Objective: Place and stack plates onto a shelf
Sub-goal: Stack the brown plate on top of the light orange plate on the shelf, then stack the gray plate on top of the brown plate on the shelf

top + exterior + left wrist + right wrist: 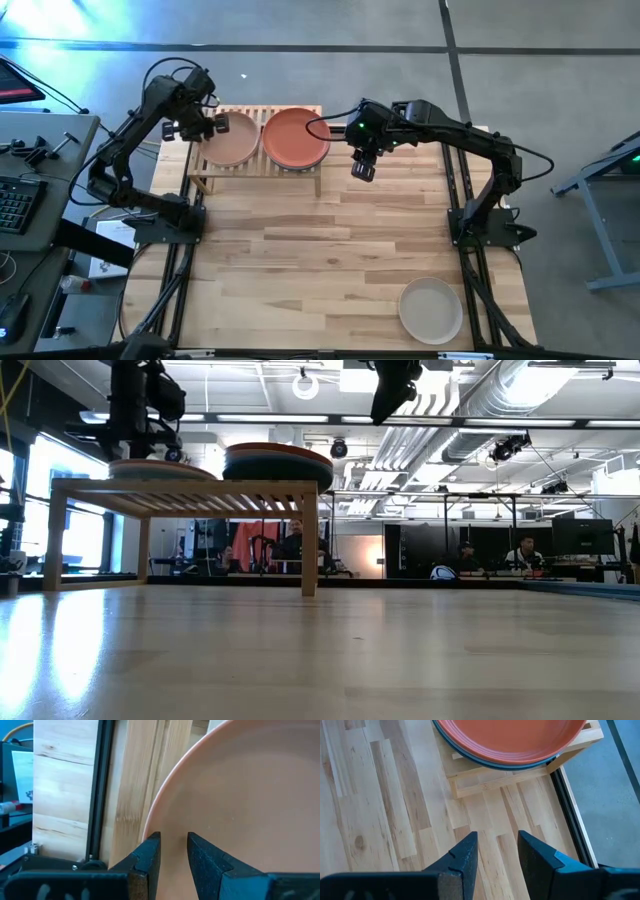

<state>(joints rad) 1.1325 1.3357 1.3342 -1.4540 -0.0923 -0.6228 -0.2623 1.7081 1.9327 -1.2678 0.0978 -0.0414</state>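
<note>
The light-wood shelf (256, 168) stands at the table's far edge. On its left half lies a peach plate (235, 142), flat on the slats, and my left gripper (207, 128) is part open just above it near its left rim. On the right half a terracotta plate (296, 137) tops a stack, with a dark teal plate (470, 756) under it. My right gripper (362, 172) is open and holds nothing. It hangs above the bare table just right of the shelf. A beige plate (431, 310) lies near the table's near right corner. My left gripper (174, 836) is part open over the peach plate, just inside the plate's left edge. Both fingertips are over the plate, inside the rim. The fingers come from above, pointing down. The plate lies flat on the shelf (135, 780).
The table's middle and near left are open wood. A black frame rail (572, 815) runs along the table's far edge past the shelf's corner. A desk with a keyboard (15, 205) stands off the table's left side. People sit far behind in the low view.
</note>
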